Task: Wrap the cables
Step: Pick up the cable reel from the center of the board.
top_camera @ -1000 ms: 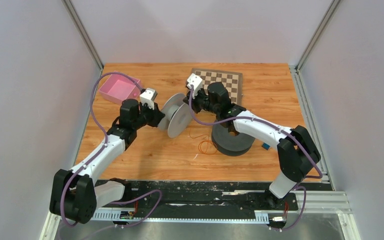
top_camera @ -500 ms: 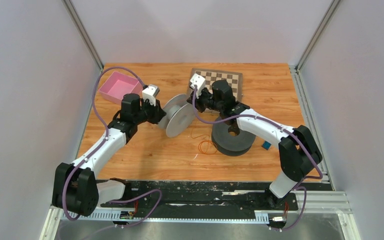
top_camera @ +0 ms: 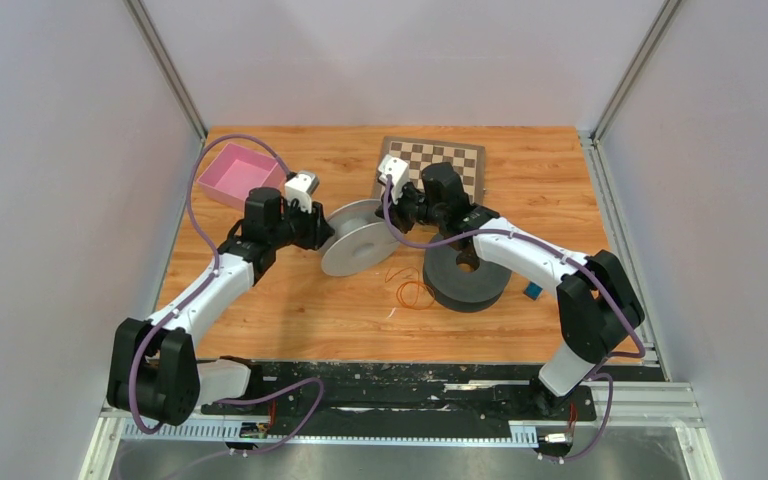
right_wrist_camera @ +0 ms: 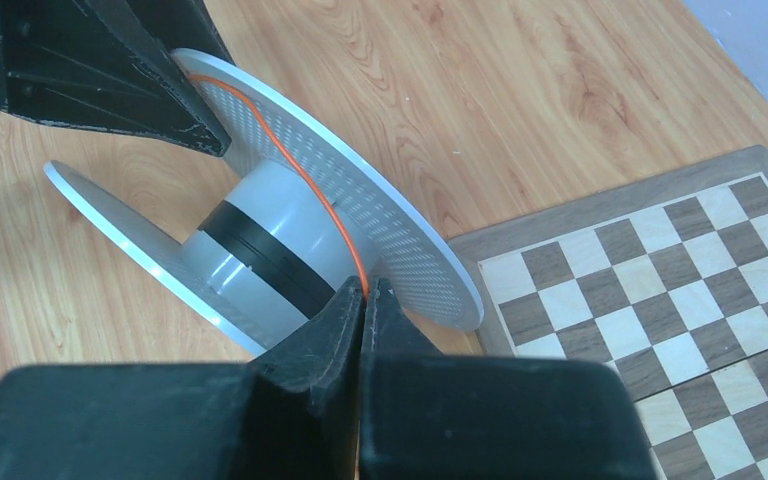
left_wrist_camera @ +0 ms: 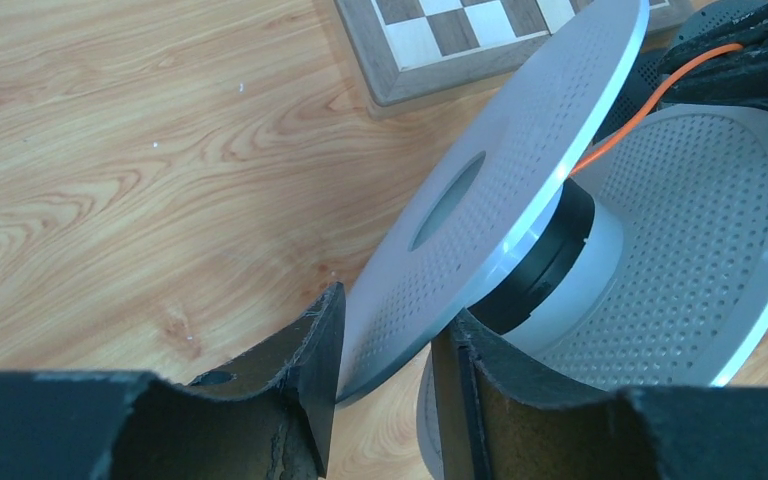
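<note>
A grey spool leans on the table between my two grippers. My left gripper is open and straddles the rim of the spool's near flange. The rim rests against the left finger, and wood shows between it and the right finger. My right gripper is shut on the thin orange-red cable, which runs from the fingertips across the perforated flange. The rest of that cable lies in loose loops on the wood beside a black spool.
The chessboard lies behind the right gripper. A pink box sits at the back left behind the left arm. A small blue object is right of the black spool. Grey walls close in the sides.
The grey spool has turned a little between my grippers. My left gripper's jaws have spread apart around its rim. The right gripper stays shut on the orange cable.
</note>
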`<action>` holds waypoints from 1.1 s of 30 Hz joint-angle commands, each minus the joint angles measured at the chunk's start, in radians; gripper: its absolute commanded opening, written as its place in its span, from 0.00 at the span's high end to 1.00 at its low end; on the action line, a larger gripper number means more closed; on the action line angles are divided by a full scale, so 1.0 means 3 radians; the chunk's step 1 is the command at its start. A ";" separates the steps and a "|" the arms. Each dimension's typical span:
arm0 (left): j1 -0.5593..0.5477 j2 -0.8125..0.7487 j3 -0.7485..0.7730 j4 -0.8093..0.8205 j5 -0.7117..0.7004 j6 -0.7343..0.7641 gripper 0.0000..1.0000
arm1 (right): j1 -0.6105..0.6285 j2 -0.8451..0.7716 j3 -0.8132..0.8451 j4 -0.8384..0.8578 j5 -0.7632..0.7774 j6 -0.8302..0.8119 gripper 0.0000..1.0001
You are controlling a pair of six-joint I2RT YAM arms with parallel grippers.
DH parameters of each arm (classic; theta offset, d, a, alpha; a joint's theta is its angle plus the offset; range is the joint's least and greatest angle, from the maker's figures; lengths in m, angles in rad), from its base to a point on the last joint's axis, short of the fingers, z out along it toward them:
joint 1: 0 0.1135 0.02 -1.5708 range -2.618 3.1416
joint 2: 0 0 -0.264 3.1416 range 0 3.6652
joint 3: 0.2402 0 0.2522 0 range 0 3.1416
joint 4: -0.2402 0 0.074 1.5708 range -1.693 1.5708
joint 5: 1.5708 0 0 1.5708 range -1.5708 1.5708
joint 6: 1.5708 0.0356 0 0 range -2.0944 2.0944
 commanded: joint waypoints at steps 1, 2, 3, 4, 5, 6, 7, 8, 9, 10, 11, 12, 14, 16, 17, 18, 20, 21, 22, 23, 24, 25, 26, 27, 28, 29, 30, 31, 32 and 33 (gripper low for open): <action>0.0001 -0.0095 0.0141 -0.0082 0.0011 0.0022 0.55 | -0.0003 -0.0002 0.0033 -0.0047 -0.0073 -0.0022 1.00; -0.0001 -0.0104 0.0148 -0.0109 0.0003 0.0032 0.54 | -0.0006 0.0001 0.0038 -0.0044 -0.0068 -0.0030 1.00; -0.0001 -0.0115 0.0155 -0.0135 0.0010 0.0060 0.54 | -0.0007 0.0012 0.0045 -0.0047 -0.0064 -0.0035 1.00; 0.0003 -0.0116 0.0176 -0.0196 0.0018 0.0074 0.52 | -0.0008 0.0016 0.0048 -0.0051 -0.0058 -0.0040 1.00; 0.0001 -0.0121 0.0192 -0.0235 0.0025 0.0110 0.51 | -0.0008 0.0025 0.0057 -0.0059 -0.0054 -0.0048 1.00; -0.0001 -0.0130 0.0227 -0.0314 0.0032 0.0130 0.51 | -0.0007 0.0028 0.0063 -0.0064 -0.0052 -0.0055 1.00; -0.0001 -0.0137 0.0243 -0.0348 0.0039 0.0166 0.50 | -0.0012 0.0030 0.0063 -0.0072 -0.0050 -0.0063 1.00; 0.0001 -0.0152 0.0272 -0.0405 0.0064 0.0189 0.50 | -0.0013 0.0032 0.0066 -0.0075 -0.0047 -0.0069 1.00; 0.0001 -0.0161 0.0301 -0.0426 0.0078 0.0227 0.49 | -0.0016 0.0035 0.0068 -0.0076 -0.0047 -0.0076 1.00; 0.0000 -0.0156 0.0316 -0.0470 0.0127 0.0267 0.49 | -0.0018 0.0037 0.0069 -0.0080 -0.0047 -0.0081 1.00; 0.0001 -0.0150 0.0357 -0.0495 0.0146 0.0288 0.48 | -0.0016 0.0041 0.0073 -0.0083 -0.0047 -0.0086 1.00; 0.0000 -0.0123 0.0385 -0.0549 0.0171 0.0320 0.48 | -0.0018 0.0041 0.0076 -0.0083 -0.0054 -0.0086 1.00; -0.0001 -0.0059 0.0466 -0.0638 0.0225 0.0345 0.48 | -0.0018 0.0046 0.0083 -0.0082 -0.0082 -0.0087 1.00; 0.0005 0.0012 0.0533 -0.0687 0.0305 0.0411 0.48 | -0.0016 0.0054 0.0096 -0.0083 -0.0135 -0.0083 1.00; 0.0000 0.0026 0.0557 -0.0693 0.0326 0.0426 0.48 | -0.0018 0.0056 0.0108 -0.0083 -0.0163 -0.0075 1.00; -0.0001 0.0051 0.0562 -0.0690 0.0367 0.0441 0.48 | -0.0018 0.0062 0.0127 -0.0083 -0.0191 -0.0065 1.00; 0.0005 0.0053 0.0551 -0.0645 0.0403 0.0433 0.48 | -0.0018 0.0071 0.0157 -0.0083 -0.0257 -0.0040 1.00; 0.0000 0.0049 0.0531 -0.0598 0.0414 0.0424 0.48 | -0.0017 0.0079 0.0180 -0.0083 -0.0277 -0.0037 1.00; -0.0001 0.0043 0.0523 -0.0579 0.0448 0.0411 0.48 | -0.0021 0.0087 0.0197 -0.0080 -0.0290 -0.0034 1.00; 0.0003 0.0041 0.0511 -0.0542 0.0467 0.0403 0.49 | -0.0019 0.0099 0.0212 -0.0083 -0.0297 -0.0029 1.00; 0.0003 0.0043 0.0505 -0.0528 0.0494 0.0388 0.49 | -0.0018 0.0113 0.0226 -0.0081 -0.0308 -0.0025 1.00; -0.0001 0.0047 0.0501 -0.0511 0.0506 0.0384 0.50 | -0.0018 0.0124 0.0242 -0.0079 -0.0323 -0.0014 1.00; -0.0004 0.0056 0.0501 -0.0508 0.0526 0.0377 0.50 | -0.0018 0.0137 0.0260 -0.0079 -0.0347 -0.0001 1.00; -0.0006 0.0062 0.0499 -0.0498 0.0534 0.0375 0.50 | -0.0018 0.0153 0.0278 -0.0075 -0.0375 0.0020 1.00; -0.0008 0.0064 0.0496 -0.0493 0.0536 0.0375 0.50 | -0.0018 0.0166 0.0300 -0.0067 -0.0402 0.0040 1.00; -0.0010 0.0064 0.0493 -0.0487 0.0540 0.0375 0.50 | -0.0018 0.0184 0.0324 -0.0052 -0.0436 0.0063 1.00; -0.0017 0.0063 0.0488 -0.0488 0.0541 0.0375 0.51 | -0.0020 0.0204 0.0351 -0.0046 -0.0459 0.0088 1.00; -0.0020 0.0059 0.0481 -0.0488 0.0537 0.0375 0.51 | -0.0019 0.0226 0.0379 -0.0038 -0.0494 0.0113 1.00; -0.0019 0.0055 0.0467 -0.0486 0.0535 0.0375 0.51 | -0.0018 0.0245 0.0408 -0.0033 -0.0527 0.0131 1.00; -0.0018 0.0035 0.0455 -0.0479 0.0529 0.0372 0.51 | -0.0018 0.0261 0.0438 -0.0032 -0.0559 0.0151 1.00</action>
